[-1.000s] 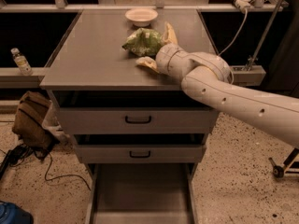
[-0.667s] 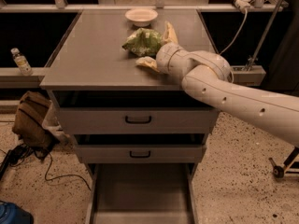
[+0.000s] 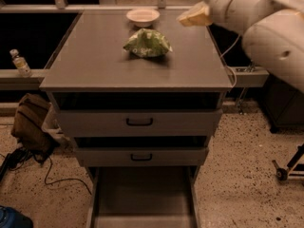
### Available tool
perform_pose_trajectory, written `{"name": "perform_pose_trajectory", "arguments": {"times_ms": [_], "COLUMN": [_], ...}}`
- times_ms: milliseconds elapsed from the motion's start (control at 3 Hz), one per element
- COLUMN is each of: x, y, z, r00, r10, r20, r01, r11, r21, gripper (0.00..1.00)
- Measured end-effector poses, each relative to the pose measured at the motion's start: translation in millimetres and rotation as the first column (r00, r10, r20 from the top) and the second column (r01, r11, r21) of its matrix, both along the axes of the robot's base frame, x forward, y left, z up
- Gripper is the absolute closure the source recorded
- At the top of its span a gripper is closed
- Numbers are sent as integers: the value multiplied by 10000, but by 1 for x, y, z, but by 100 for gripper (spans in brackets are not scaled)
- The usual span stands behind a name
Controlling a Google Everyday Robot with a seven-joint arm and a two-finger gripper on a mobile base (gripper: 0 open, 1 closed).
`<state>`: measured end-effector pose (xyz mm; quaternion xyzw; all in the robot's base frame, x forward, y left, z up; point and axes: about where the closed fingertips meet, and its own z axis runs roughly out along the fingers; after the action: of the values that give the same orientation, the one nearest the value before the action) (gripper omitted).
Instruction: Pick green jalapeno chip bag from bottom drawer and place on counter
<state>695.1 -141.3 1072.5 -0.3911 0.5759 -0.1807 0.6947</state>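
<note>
The green jalapeno chip bag (image 3: 147, 42) lies alone on the counter (image 3: 95, 65), toward the back middle, in front of a bowl. The bottom drawer (image 3: 142, 196) is pulled open below and its grey floor is bare. My gripper (image 3: 194, 15) is raised at the upper right, above the counter's back right corner, well apart from the bag. It holds nothing that I can see.
A pale shallow bowl (image 3: 142, 16) stands at the counter's back edge. Two upper drawers with black handles (image 3: 139, 122) are closed. A plastic bottle (image 3: 20, 63) sits on a ledge at the left. A brown bag (image 3: 31, 125) and cables lie on the floor left.
My gripper has lifted up and right, away from the chip bag. The bag stays on the counter.
</note>
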Motion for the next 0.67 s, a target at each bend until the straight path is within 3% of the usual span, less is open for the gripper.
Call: {"name": "perform_pose_trajectory", "arguments": {"times_ms": [333,667], "x": [-66,-125], "y": [-89,-165], "z": [102,171], "r00": [9778,9235], "r10": [-1890,-3417], "r20": [903,1745], "r01": [1897,3392], "r11": [9818,9397], "r21": [10,449], "gripper": [0,0]}}
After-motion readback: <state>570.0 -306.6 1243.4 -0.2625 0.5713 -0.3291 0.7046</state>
